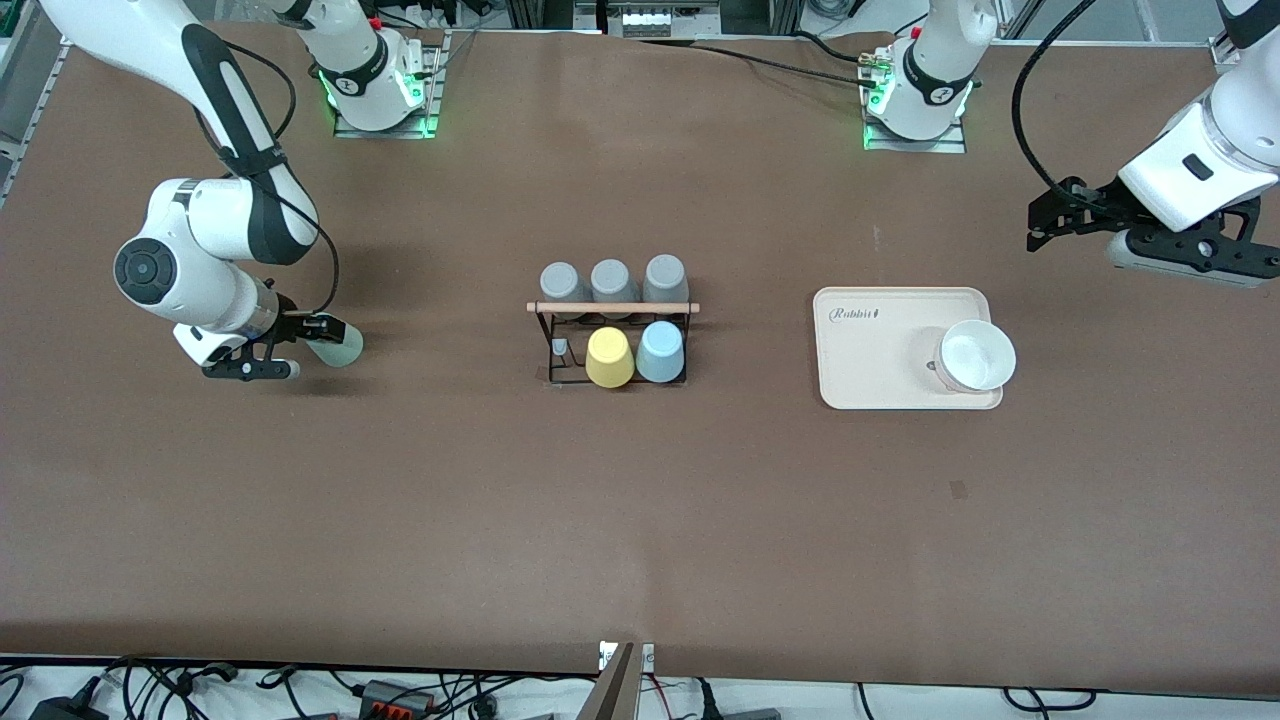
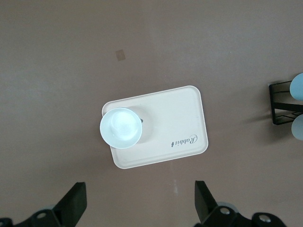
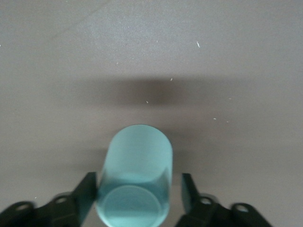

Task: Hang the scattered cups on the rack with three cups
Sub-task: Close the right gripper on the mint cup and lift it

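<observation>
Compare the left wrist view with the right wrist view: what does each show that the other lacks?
Only the left wrist view: the cream tray carrying a white bowl, an edge of the rack with a light blue cup, and the open left gripper above the table. Only the right wrist view: the sage green cup standing upside down between the right gripper fingers. Shared: the brown table.

Three grey cups (image 1: 612, 280), one yellow cup (image 1: 609, 357), one blue cup (image 1: 660, 352), one green cup (image 1: 338, 343), one rack (image 1: 556, 345), one tray (image 1: 870, 350), one white bowl (image 1: 976, 355)
</observation>
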Controlling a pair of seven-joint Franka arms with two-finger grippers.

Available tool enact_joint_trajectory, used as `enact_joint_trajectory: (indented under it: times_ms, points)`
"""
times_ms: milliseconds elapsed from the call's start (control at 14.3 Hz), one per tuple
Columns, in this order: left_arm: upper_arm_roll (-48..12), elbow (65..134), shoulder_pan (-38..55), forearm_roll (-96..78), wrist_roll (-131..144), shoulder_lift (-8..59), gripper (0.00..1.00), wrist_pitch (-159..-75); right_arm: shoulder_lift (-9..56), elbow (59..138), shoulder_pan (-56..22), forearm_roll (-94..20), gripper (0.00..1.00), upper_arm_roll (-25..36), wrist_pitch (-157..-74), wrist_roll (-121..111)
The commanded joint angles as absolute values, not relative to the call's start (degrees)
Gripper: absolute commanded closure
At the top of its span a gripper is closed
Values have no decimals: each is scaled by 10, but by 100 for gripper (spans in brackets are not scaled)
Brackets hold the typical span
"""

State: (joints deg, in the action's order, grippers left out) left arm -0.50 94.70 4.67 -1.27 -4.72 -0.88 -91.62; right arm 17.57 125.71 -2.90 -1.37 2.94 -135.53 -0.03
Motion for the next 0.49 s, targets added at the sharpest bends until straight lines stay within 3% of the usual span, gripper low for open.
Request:
enact_joint_trajectory:
  times_ms: [0,209,419]
  points:
    - [2,933,54,-4,-54,-3,0,-908,163,1272,-30,-22,64,27,-1363,11]
    - [2,934,51,-4,-59,-3,0,-906,166,1268,-39,-22,84,27,-1362,10]
    - [2,934,50,-4,-59,-3,0,-905,159,1252,-40,-22,95,26,-1354,8]
